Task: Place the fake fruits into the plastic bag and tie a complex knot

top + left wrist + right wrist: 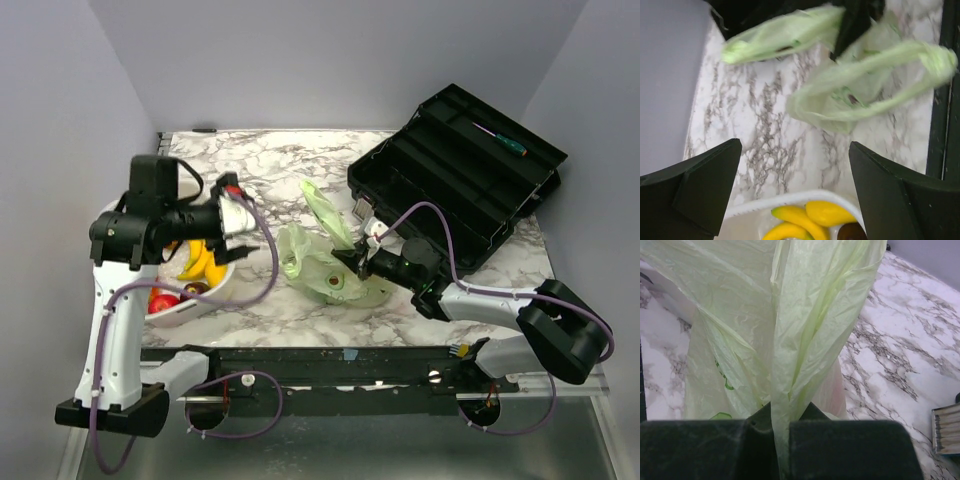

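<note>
Bag of thin pale green plastic (300,258) on marble counter (250,160), its film clamped in right pincer (782,427), left pincer (794,145) spread apart above white plastic basket (790,196) of yellow toy bananas (807,215)

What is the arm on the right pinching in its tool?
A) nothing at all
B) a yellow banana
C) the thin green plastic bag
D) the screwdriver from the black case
C: in the right wrist view, the right tool is shut on a gathered fold of the pale green plastic bag.
</note>
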